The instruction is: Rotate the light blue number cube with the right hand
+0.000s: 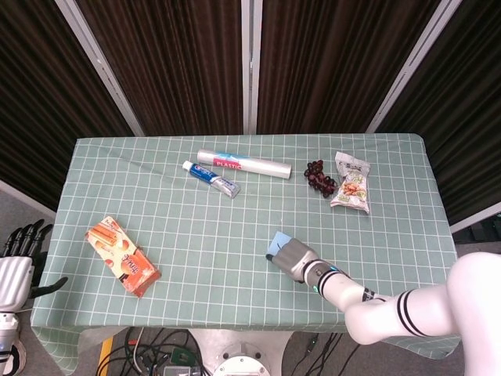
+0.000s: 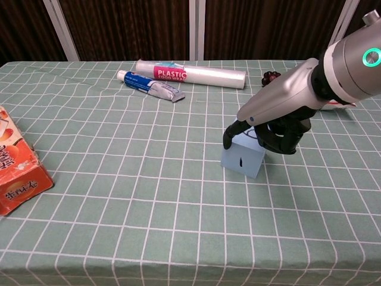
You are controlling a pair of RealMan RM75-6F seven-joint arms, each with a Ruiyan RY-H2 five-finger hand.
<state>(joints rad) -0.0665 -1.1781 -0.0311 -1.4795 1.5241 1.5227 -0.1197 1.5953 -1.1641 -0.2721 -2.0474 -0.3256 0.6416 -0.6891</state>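
Observation:
The light blue number cube [image 2: 241, 159] stands on the green checked tablecloth [image 2: 119, 179], a dark mark on its front face. In the head view only its far top [image 1: 279, 241] shows. My right hand [image 2: 275, 128] lies over the cube's top: the thumb presses the upper left corner and the curled fingers wrap the top right, but it does not grip the cube. From above, the right hand [image 1: 293, 259] covers the cube's near side. My left hand [image 1: 16, 265] hangs off the table's left edge with its fingers apart, holding nothing.
At the back lie a plastic wrap roll [image 2: 190, 74] and a toothpaste tube [image 2: 150, 85]. An orange box [image 2: 15, 170] lies near the front left. Dark grapes [image 1: 319, 177] and a snack bag [image 1: 351, 182] are at the back right.

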